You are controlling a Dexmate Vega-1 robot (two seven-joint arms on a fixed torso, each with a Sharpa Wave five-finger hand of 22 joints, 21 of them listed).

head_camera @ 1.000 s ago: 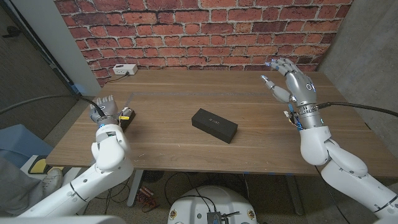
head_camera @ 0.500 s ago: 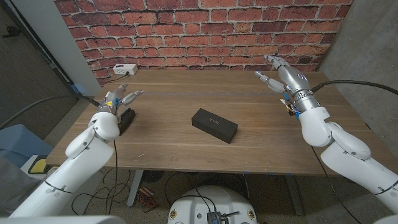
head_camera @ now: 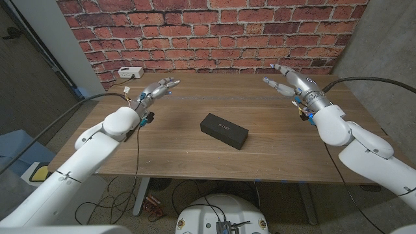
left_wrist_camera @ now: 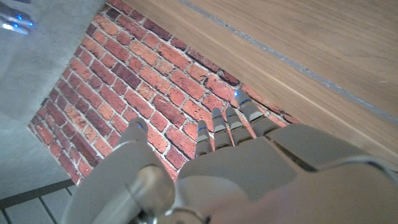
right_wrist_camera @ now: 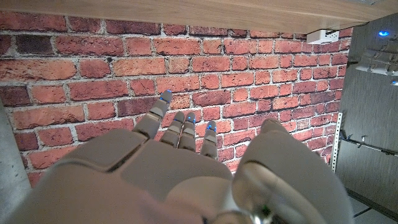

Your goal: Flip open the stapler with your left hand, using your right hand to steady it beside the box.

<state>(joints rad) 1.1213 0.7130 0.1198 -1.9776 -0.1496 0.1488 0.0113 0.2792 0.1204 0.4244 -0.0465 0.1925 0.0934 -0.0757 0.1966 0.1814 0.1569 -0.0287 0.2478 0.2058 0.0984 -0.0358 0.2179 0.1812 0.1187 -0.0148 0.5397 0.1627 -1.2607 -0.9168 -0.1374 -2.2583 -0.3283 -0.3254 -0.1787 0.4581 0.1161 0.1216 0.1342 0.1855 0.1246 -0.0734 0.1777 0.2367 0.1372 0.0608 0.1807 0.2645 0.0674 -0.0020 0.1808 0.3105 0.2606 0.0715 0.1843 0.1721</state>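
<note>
Both hands are up off the bench with nothing in them. My left hand (head_camera: 155,90) reaches out over the far left part of the bench (head_camera: 195,149), fingers stretched and a little apart, pointing toward the brick wall (head_camera: 214,32). In the left wrist view the same hand (left_wrist_camera: 249,162) shows its back, fingers (left_wrist_camera: 219,124) straight and close together against the wall and the bench edge, holding nothing.

My right hand (head_camera: 289,81) hovers over the far right part of the bench, fingers spread and pointing left and away, also holding nothing. The right wrist view shows that hand (right_wrist_camera: 168,168) from behind, fingers (right_wrist_camera: 158,115) extended toward the bricks.

A small dark thing with cable (head_camera: 147,118) shows just under my left forearm near the left edge; I cannot tell whether it is the stapler, as the arm covers most of it. The box (head_camera: 224,130), black and flat, lies mid-bench, set at an angle, well apart from both hands. It sits nearer to me than either hand.

At the far left corner of the bench a white device (head_camera: 130,73) sits against the wall with a wire running from it.
</note>
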